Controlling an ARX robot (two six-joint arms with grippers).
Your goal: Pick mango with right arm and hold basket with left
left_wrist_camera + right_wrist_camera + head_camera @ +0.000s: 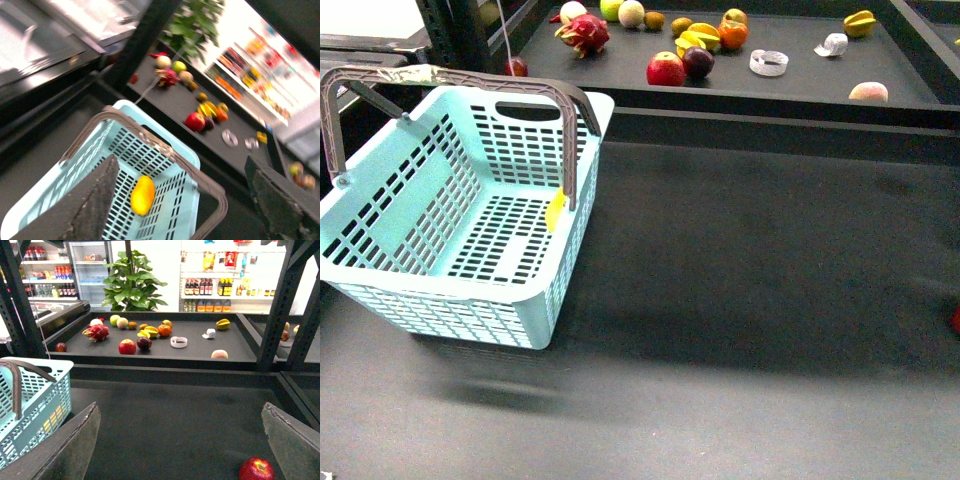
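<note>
- Mango (143, 195) lies inside the light-blue basket (380, 195), against its slotted wall
- basket sits at the table's (740, 300) left edge, handles (460, 85) raised
- left gripper (185, 200) hangs above the basket, jaws wide, empty
- right gripper (180, 440) jaws wide, empty, over bare table near a red apple (256, 469)

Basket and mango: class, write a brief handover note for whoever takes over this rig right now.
Left hand: open, above the basket, not gripping it.
Right hand: open and empty over the dark table; a red apple lies near it.
Mango: already inside the basket, against a side wall; its yellow shows behind the grey handle in the front view.
Done: mango is in the basket.
Left: nothing shows the left hand holding the basket; confirm whether that is still needed.
</note>
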